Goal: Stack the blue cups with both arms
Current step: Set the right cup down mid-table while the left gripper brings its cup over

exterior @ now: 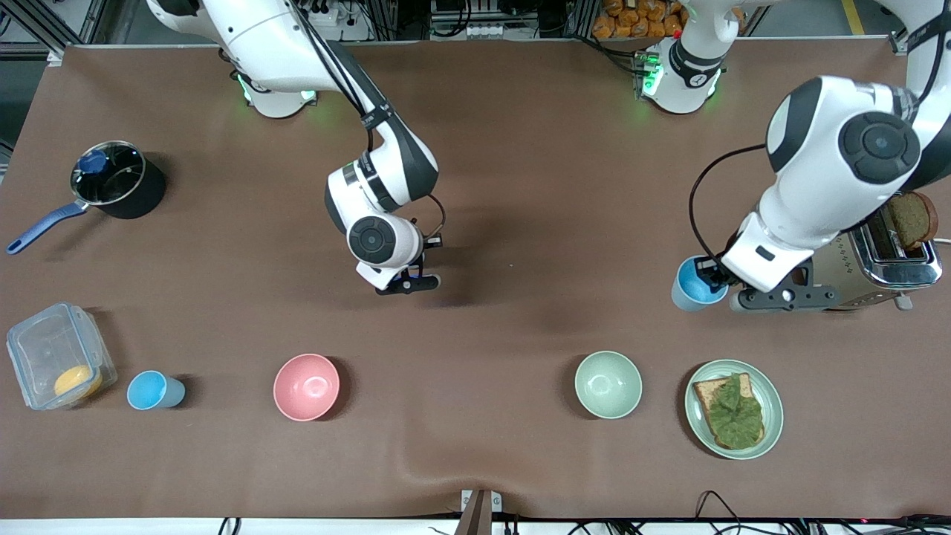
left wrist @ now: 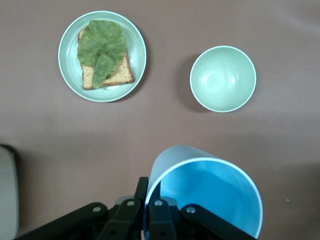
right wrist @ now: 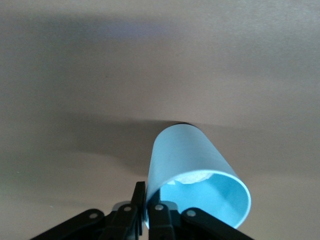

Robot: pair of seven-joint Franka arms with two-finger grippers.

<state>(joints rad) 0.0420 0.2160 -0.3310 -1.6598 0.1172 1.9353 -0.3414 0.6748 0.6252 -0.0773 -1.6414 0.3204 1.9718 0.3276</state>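
At the right arm's end of the table, a blue cup on the table [exterior: 154,391] stands upright just beside a clear box [exterior: 44,349], and nothing grips it. The pink bowl [exterior: 306,386] sits farther along the same row.

The right gripper [exterior: 407,282] hangs over bare table in the middle. From the front, its wrist hides whatever it carries. Its own camera shows the right gripper [right wrist: 147,207] pinching the rim of a pale cup [right wrist: 190,155], one finger inside and one outside. I cannot tell whether that cup rests on the table or hangs just above it.

Past the green bowl [exterior: 608,384] and the plate [exterior: 775,394] of toast, the left gripper [exterior: 719,281] pinches the wall of a bright cup [exterior: 695,286] at the rim in the same way. It holds the cup tilted over the table beside the toaster [exterior: 891,260].

Each cup is held by one thin wall only, so a quick swing could twist it or let it slip. A finger inside the lower cup would probably block nesting. If the tilt is not levelled, rim may catch rim. The left arm is also close to the toaster and could knock it.
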